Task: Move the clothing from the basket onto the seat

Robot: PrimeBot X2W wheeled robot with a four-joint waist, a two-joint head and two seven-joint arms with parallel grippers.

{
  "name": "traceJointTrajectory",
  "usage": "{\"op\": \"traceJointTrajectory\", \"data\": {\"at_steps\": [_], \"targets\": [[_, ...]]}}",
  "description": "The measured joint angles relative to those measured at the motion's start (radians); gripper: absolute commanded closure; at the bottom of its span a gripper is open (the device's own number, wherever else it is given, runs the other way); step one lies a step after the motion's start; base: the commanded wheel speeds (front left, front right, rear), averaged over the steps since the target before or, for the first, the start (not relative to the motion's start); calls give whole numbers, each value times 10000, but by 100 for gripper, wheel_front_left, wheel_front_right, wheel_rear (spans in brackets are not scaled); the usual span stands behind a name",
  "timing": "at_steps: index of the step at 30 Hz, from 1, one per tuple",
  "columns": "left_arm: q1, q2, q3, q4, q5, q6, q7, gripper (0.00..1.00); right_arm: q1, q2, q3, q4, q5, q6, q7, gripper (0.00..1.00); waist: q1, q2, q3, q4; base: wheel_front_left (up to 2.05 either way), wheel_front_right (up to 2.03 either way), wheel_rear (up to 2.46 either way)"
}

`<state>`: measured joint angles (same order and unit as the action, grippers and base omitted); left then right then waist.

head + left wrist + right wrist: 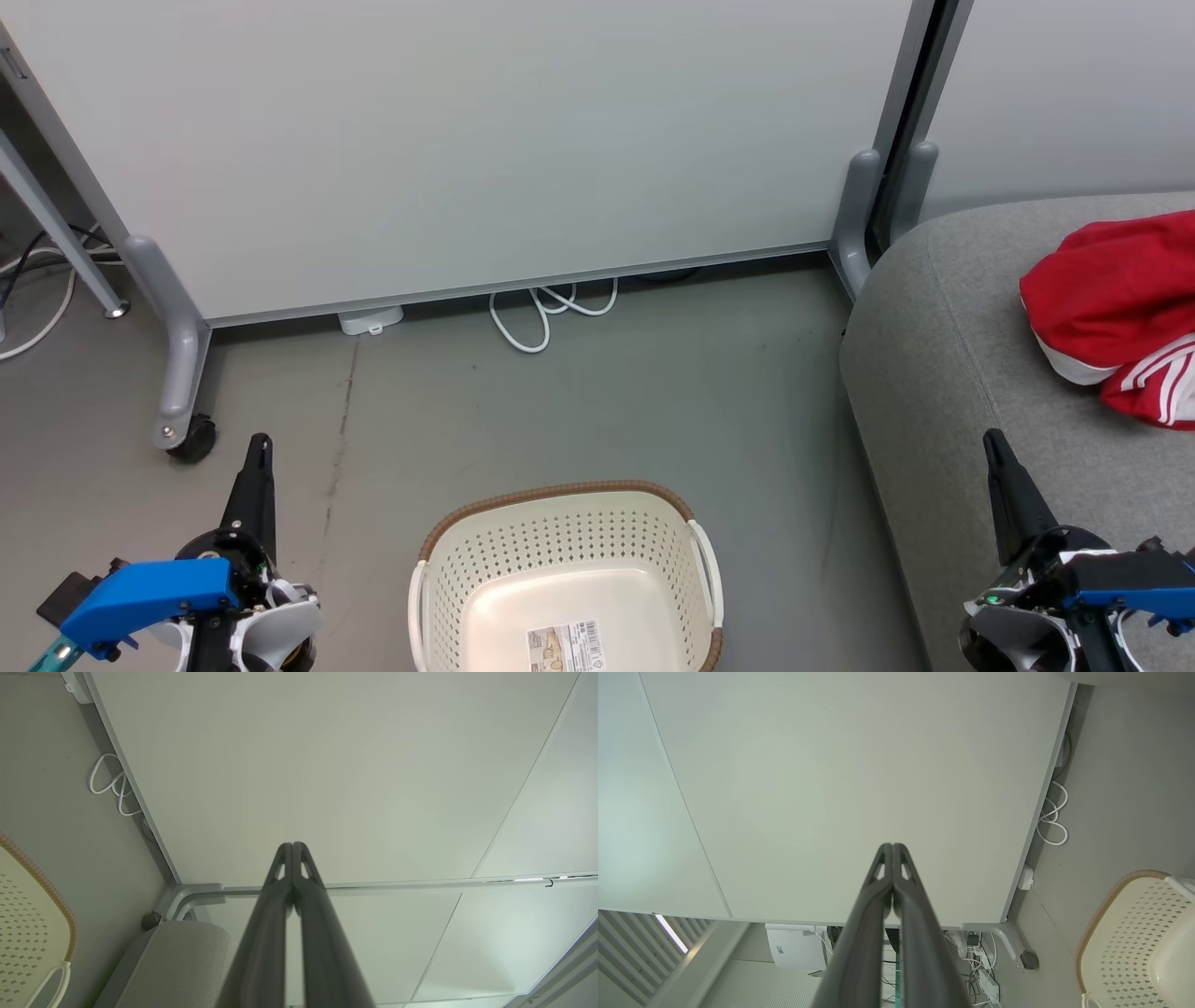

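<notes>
Two dark, long-fingered tools frame your lower view: your left gripper [259,448] at lower left and your right gripper [992,446] at lower right. Each has its tapered fingers pressed tip to tip, clenched on nothing.

Between them, on the grey floor [653,401], stands one cream-white perforated plastic basket [560,491] with rounded corners, a brown woven-look rim and two white side handles. Its smooth pale bottom shows, with one printed label [565,647] on it.

To your right sits one large light grey fabric-upholstered seat [934,392], round-cornered and seamed. Your right gripper is poised over its near part.

Farther back on that cushion lies the clothing [1111,299], one crumpled heap of soft bright red fabric with white trim and three white stripes. How many garments make it up cannot be told. It rests beyond and to the right of your right gripper's tip, apart from it, and well apart from your left gripper and the basket.

At the far edge, one looped white cable [541,317] lies on the floor under one smooth pale partition panel [467,140], whose grey foot rides one black castor [193,437].
</notes>
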<state>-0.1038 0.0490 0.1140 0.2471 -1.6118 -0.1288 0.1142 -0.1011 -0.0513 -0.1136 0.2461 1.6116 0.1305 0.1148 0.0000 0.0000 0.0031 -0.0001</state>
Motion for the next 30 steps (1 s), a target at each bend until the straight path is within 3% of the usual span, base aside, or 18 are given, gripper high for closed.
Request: {"op": "traceJointTrajectory", "data": {"at_steps": [30], "targets": [[0,0,0,0,0,0,0,100,-3,0,0,0,0,0,-2,100,0,0,0,0,0,0,0]]}}
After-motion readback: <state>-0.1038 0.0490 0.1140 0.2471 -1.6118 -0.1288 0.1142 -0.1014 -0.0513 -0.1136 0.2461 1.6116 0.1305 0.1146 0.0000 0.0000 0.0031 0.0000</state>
